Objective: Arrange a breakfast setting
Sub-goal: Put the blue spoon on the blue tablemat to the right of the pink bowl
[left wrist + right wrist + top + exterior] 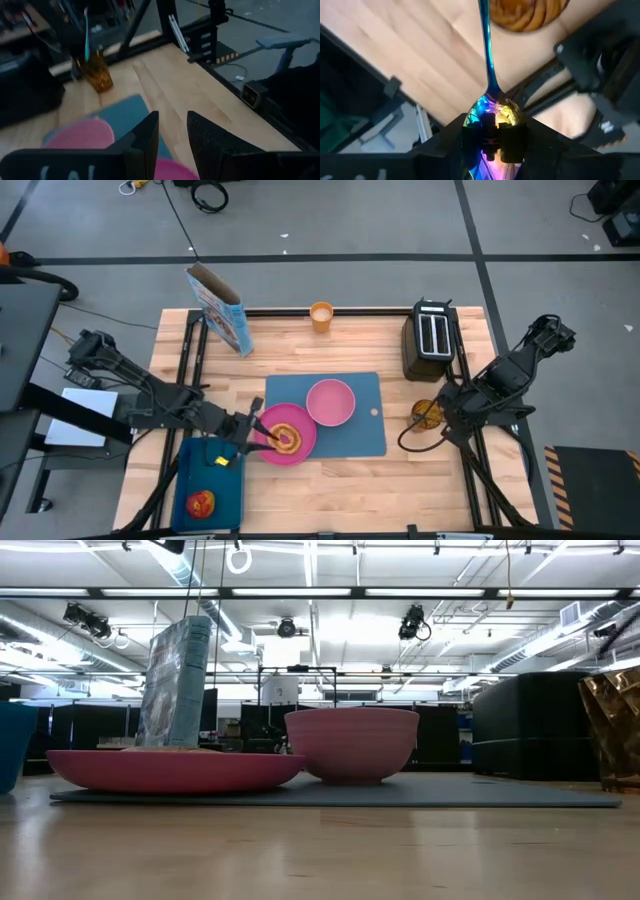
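On the blue placemat (350, 435) stand the pink plate (300, 448), which carries the ring-shaped pastry (286, 438), and the pink bowl (330, 402). My left gripper (250, 428) hovers open at the plate's left rim with nothing between its fingers (145, 135). At the table's right, my right gripper (437, 408) points down, shut on the blue-purple spoon (489, 65) above an amber glass (427, 415). The orange cup (321, 316) and the cereal box (215, 308) stand at the far edge. The red apple (201, 502) lies in the dark-blue tray (225, 490). My right gripper pinches the spoon's bowl (492, 112) between its two fingers, coming from above and pointing down. The spoon hangs upright below the fingers, handle (86, 30) downward. Its lower end is at the mouth of the amber glass (95, 72); whether it is still inside I cannot tell.
A black toaster (432, 338) stands at the far right, close behind my right arm. The tray lies at the near left corner. Bare wood lies along the near edge, right of the tray.
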{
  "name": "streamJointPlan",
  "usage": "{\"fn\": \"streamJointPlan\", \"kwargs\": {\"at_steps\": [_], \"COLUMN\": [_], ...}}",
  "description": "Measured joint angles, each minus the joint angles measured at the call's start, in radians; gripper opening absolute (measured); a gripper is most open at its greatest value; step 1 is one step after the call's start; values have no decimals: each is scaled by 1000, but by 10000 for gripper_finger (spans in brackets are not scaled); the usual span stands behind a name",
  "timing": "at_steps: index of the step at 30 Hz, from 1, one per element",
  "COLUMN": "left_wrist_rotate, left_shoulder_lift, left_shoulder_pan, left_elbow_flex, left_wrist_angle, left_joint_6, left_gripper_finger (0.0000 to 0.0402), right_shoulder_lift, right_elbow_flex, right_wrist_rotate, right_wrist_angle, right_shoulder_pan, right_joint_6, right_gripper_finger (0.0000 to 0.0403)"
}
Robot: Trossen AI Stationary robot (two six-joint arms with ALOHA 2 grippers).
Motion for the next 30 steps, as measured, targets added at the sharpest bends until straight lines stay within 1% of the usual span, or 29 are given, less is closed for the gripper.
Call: {"fn": "streamJointPlan", "kwargs": {"at_steps": [3,6,10,14,18,20,24,27,30], "left_wrist_rotate": [1,-1,-37,-47,-63,-116,-288,-319,-319], "left_shoulder_lift": [67,130,212,291,396,450,536,598,654], "left_shoulder_pan": [10,40,102,156,174,175,192,213,239], "left_elbow_flex": [0,0,0,43,124,171,252,305,356], "left_wrist_angle": [140,286,415,431,413,405,379,376,362], "left_joint_6": [67,100,137,181,266,311,408,460,462], "left_gripper_finger": [110,110,110,115,146,168,204,209,202], "right_shoulder_lift": [8,31,84,150,200,219,249,268,273], "right_elbow_flex": [0,0,0,0,0,0,0,0,0], "right_wrist_rotate": [106,221,299,324,341,343,323,308,295], "right_wrist_angle": [16,74,152,227,361,429,503,551,613], "right_shoulder_pan": [-2,-20,-72,-145,-220,-257,-320,-353,-375], "right_joint_6": [-31,-97,-187,-261,-355,-400,-466,-502,-537], "right_gripper_finger": [165,165,165,165,165,165,165,165,165]}}
